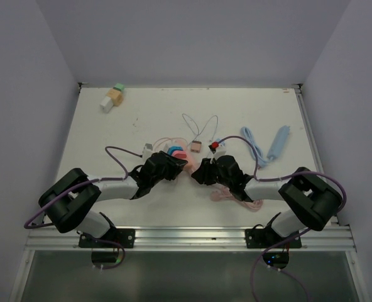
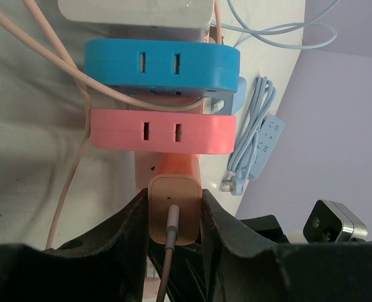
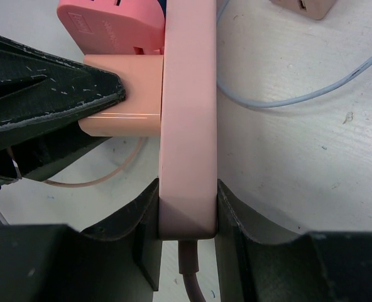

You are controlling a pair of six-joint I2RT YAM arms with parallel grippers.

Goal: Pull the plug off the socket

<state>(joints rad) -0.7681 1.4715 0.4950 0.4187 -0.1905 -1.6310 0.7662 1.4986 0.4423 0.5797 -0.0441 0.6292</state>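
Observation:
A peach plug (image 2: 173, 211) with a grey cable sits in the side of a pink socket strip (image 3: 187, 126). My left gripper (image 2: 175, 201) is shut on the plug, one finger on each side. In the right wrist view the plug (image 3: 126, 94) sticks out to the left of the strip, with the left gripper's black fingers (image 3: 48, 94) on it. My right gripper (image 3: 187, 189) is shut on the cable end of the strip. In the top view the left gripper (image 1: 173, 165) and the right gripper (image 1: 202, 170) meet at the strip (image 1: 187, 162) in the middle of the table.
A pink adapter (image 2: 163, 131), a blue adapter (image 2: 163, 63) and a white one (image 2: 136, 12) sit further along the strip. A light-blue extension strip with its cord (image 1: 277, 141) lies at the right. Small chargers (image 1: 196, 146) and thin cables (image 1: 198, 126) lie behind. Blocks (image 1: 112, 97) stand at the back left.

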